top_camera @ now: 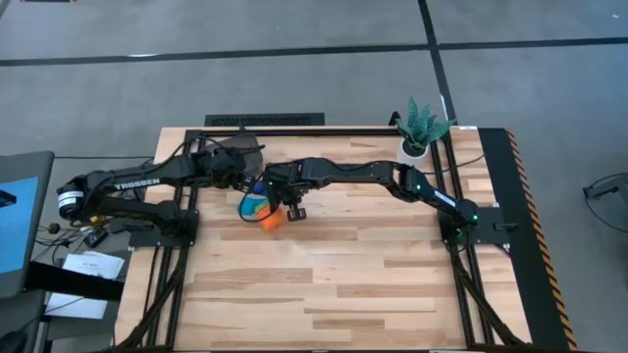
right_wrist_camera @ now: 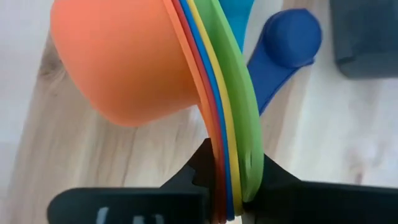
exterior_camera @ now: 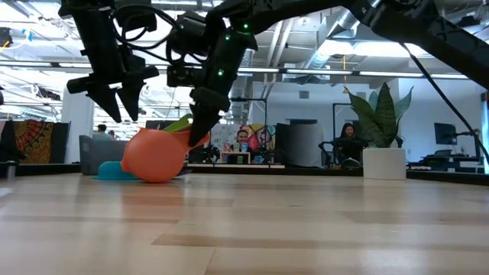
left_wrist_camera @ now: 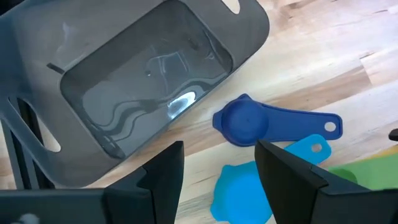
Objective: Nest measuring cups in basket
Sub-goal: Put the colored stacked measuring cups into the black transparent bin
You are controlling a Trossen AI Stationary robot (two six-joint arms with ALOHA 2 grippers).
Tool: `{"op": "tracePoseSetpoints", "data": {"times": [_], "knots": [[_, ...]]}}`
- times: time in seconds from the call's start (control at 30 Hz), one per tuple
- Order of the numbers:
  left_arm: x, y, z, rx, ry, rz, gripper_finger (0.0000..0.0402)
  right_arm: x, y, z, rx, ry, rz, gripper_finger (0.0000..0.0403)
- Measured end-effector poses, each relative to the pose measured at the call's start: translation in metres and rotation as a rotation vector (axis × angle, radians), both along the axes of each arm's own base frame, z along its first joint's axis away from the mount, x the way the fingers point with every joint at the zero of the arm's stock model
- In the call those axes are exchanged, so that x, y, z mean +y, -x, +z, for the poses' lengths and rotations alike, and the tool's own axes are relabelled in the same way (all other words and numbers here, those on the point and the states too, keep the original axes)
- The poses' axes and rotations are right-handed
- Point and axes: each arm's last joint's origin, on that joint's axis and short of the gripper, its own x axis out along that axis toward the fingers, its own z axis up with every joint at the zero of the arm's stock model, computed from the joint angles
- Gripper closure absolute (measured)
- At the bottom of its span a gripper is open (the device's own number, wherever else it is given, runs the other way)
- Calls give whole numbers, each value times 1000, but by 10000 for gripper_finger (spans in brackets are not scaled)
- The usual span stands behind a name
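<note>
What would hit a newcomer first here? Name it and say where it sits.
The bright orange cup, outermost of a nested stack, with the right gripper shut on the stack's fanned handles near the table's middle. Next, the empty grey basket standing upright beside a dark blue cup and a light blue cup, with the left gripper open above them.

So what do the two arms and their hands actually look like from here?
Both arms are dark, jointed and slim. The left arm carries white TROSSEN lettering and a pale round cap at its base end; the right arm shows small green lights at its joints. Each hand has two black fingers: the left hand broad and flat-faced, the right hand with toothed inner faces.
</note>
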Motion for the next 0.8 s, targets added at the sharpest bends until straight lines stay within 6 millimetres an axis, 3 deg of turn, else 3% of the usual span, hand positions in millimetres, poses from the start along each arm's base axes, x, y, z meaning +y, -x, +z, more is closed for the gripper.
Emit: {"op": "tracePoseSetpoints", "data": {"times": [0.37, 0.63, 0.8], "knots": [[-1, 2, 2, 21, -20, -51, 216, 36, -5, 3, -10, 218, -12, 363], [-4, 11, 12, 32, -91, -137, 216, 67, -8, 3, -78, 339, -159, 360], [-6, 18, 19, 41, -143, -208, 216, 98, -6, 3, -132, 333, -242, 358]]}}
